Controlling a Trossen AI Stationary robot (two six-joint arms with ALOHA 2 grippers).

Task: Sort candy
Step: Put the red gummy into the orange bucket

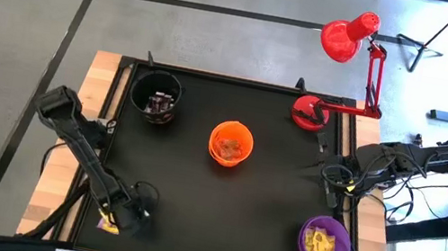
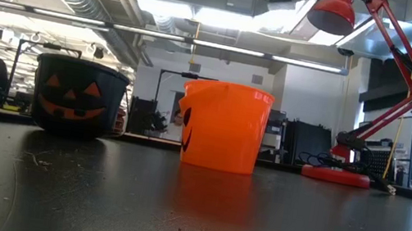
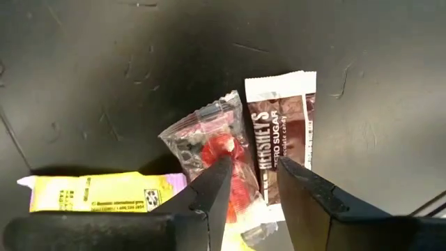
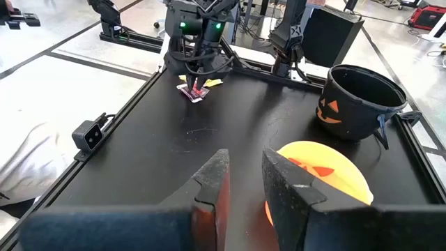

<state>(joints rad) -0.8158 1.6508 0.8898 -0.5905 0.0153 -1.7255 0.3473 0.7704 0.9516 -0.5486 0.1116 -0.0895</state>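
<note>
The black rectangular table mat [image 1: 219, 207] has a raised dark rim, with a strip of pale wooden tabletop [image 1: 61, 171] outside it on the left. Most of the mat lies bare — a wide open stretch runs between the round orange plastic pumpkin cup [image 1: 230, 143] at mid-table and the near edge. The black plastic pumpkin cup [image 1: 156, 94] sits in the far left corner, close to the rim; the round purple plastic cup [image 1: 325, 242], with yellow-wrapped sweets inside, sits in the near right corner beside the rim. A red desk lamp [image 1: 348, 39] stands with its base at the far right edge.

The left gripper [image 3: 252, 183] is low over the near left corner of the mat, close to both the left and near rims. Its fingers stand a little apart, and whether they press on anything I cannot tell. The loose candy lies right there: a clear-wrapped sweet with red inside [image 3: 212, 143] sits at one fingertip, a brown-and-white chocolate bar wrapper [image 3: 281, 125] lies touching it and reaches into the gap between the fingers, and a flat yellow-wrapped sweet [image 3: 97, 192] lies just beside them.

The right gripper [image 4: 244, 174] hangs at the right edge of the table, well apart from the sweets, its fingers slightly parted with nothing between them.
</note>
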